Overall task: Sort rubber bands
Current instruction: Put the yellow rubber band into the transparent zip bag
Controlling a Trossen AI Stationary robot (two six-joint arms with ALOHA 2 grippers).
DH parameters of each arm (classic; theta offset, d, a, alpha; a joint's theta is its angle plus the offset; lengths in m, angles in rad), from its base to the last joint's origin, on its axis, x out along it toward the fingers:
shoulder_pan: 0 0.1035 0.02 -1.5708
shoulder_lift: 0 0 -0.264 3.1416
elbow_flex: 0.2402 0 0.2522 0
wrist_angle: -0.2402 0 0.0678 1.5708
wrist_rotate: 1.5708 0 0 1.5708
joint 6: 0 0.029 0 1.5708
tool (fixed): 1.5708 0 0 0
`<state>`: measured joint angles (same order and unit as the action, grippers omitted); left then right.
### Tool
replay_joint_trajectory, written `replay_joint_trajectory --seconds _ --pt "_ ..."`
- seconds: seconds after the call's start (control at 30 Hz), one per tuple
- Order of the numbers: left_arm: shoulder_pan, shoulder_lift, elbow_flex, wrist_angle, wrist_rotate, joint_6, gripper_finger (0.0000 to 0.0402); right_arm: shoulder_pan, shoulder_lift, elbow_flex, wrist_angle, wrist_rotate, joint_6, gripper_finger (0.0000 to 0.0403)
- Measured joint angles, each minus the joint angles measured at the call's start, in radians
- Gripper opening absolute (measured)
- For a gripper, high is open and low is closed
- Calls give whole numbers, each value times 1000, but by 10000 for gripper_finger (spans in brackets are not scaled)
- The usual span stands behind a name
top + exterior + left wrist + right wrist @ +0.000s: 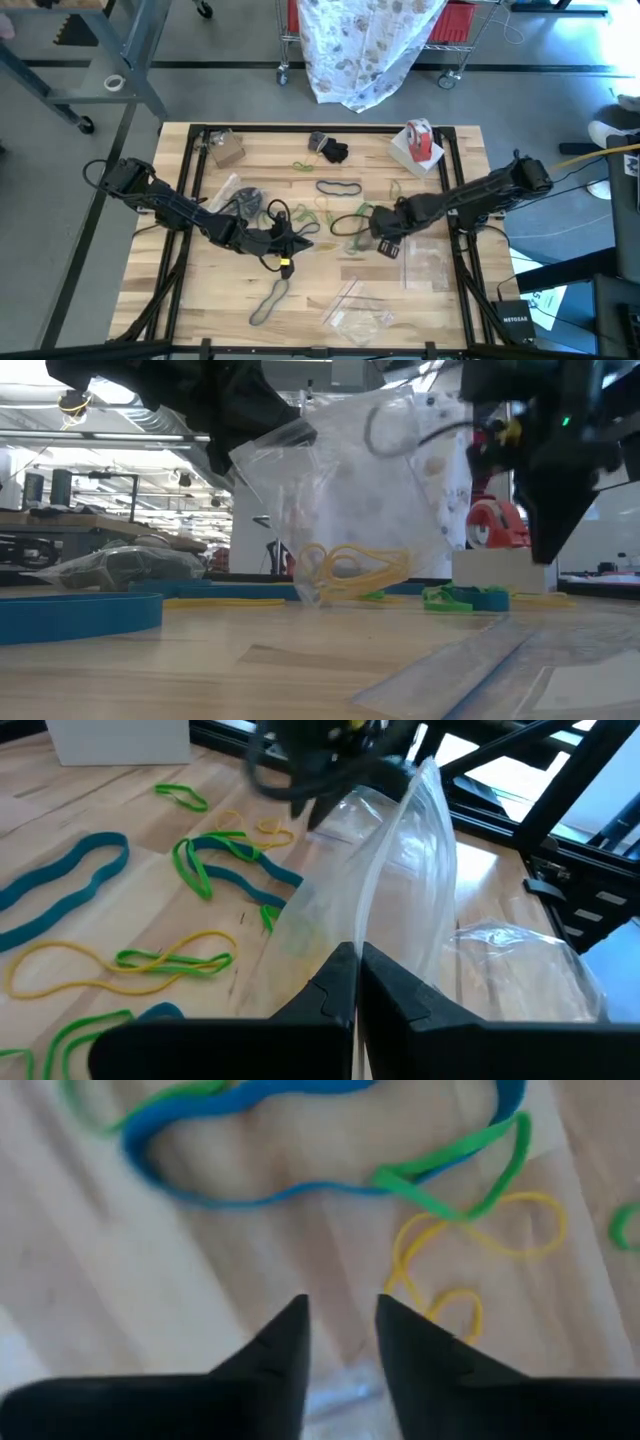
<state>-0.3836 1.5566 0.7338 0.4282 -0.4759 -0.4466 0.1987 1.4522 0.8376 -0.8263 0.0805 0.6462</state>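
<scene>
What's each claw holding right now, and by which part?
Left claw is shut on the clear plastic bag, pinching its edge. Right claw is open above the table, holding nothing.

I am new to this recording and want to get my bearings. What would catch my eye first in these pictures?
First, the clear plastic bag held upright near the table's middle, pinched in the shut left gripper. Around it, colourful rubber bands in blue, green and yellow lie scattered on the wooden table. The right gripper hovers over some of them with its fingers apart and nothing between them, and a red-and-white tape roll stands at the far right corner.
</scene>
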Motion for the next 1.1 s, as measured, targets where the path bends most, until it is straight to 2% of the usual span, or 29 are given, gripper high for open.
replay_joint_trajectory --seconds 0.17,0.33,0.47,0.67,0.87,1.0,1.1 --pt "0 0 0 -1 0 2 1 -87 0 -120 156 30 -23 165" --pt "0 0 0 -2 0 2 1 -166 -7 -220 291 11 -34 167" --pt "1 0 0 -2 0 7 1 -187 -9 -260 338 -10 -50 137" --pt "1 0 0 0 0 17 1 -162 -8 -273 366 -3 -57 14" --pt "0 0 0 -2 0 15 1 -60 -1 -243 330 17 -30 2" --pt "6 0 0 1 0 10 1 15 -3 -153 165 -20 -17 1" --pt "6 0 0 -9 -1 6 1 57 -6 -30 50 2 -18 1"
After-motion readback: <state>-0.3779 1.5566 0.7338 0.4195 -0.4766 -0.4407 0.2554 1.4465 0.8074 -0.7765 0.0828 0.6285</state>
